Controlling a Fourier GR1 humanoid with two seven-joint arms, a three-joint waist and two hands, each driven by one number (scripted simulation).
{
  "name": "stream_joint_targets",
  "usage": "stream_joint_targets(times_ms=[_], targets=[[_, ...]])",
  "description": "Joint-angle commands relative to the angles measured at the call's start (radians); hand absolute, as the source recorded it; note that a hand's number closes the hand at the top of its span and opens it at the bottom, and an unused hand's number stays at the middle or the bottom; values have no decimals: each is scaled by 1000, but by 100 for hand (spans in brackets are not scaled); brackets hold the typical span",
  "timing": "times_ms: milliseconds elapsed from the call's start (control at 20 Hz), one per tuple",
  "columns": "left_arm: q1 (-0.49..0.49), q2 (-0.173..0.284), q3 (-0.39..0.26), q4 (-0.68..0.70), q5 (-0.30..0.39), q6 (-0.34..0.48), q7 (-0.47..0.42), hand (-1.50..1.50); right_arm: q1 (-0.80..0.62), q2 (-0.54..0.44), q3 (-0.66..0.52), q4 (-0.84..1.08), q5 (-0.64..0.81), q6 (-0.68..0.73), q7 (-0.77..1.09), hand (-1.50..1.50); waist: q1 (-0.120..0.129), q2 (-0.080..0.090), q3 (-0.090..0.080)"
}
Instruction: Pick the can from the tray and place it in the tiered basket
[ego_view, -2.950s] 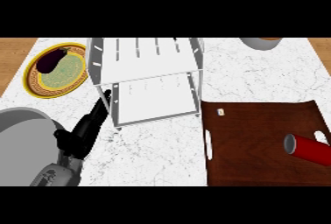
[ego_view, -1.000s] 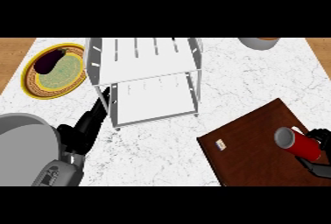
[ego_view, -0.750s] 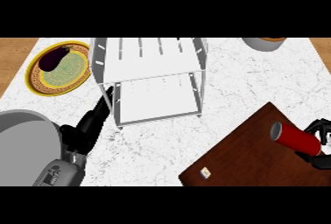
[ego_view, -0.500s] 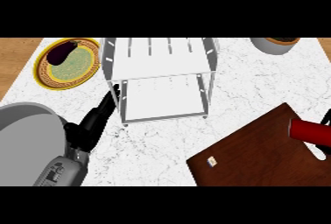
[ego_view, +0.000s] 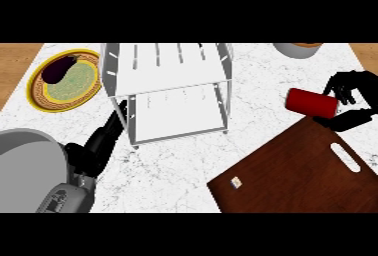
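Head view. The right hand (ego_view: 353, 102), at three o'clock, had its fingers and thumb curled round the red can (ego_view: 311, 103), which was held clear of the brown tray (ego_view: 295, 172) (lying skewed at five o'clock). The white tiered basket (ego_view: 171, 92) stood at twelve o'clock. The left hand (ego_view: 103, 142), at eight o'clock, rested with fingers straight, just beside the basket's lower corner. To complete the carry well, the can should probably travel toward eleven o'clock above the basket's rim and descend over an open shelf before release. Counted: one can, one tray, one basket, one yellow plate (ego_view: 66, 80) bearing one aubergine (ego_view: 61, 70), one bowl (ego_view: 299, 48).
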Motion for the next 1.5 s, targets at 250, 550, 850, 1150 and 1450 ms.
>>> stream_joint_targets(times_ms=[250, 550, 850, 1150, 1450], targets=[[68, 25, 25, -54, -7, -11, 16, 0, -140, 65, -23, -412, -124, 128, 358, 150, -18, -5, -2], [11, -11, 24, 22, -41, -27, -3, 0, -377, 178, -24, -375, -151, 140, 596, 150, -4, 4, -1], [-33, -43, 39, 51, -41, -31, 13, 0, -580, 321, 37, -256, -90, 91, 750, 150, 2, 8, -1], [41, -51, 18, -15, -77, -21, -19, 0, -757, 427, 45, -28, -45, 55, 753, 150, 12, 9, -1], [23, -66, 32, 34, -77, -35, -29, 0, -896, 535, 44, 194, -12, 12, 700, 150, 16, 13, -2]])
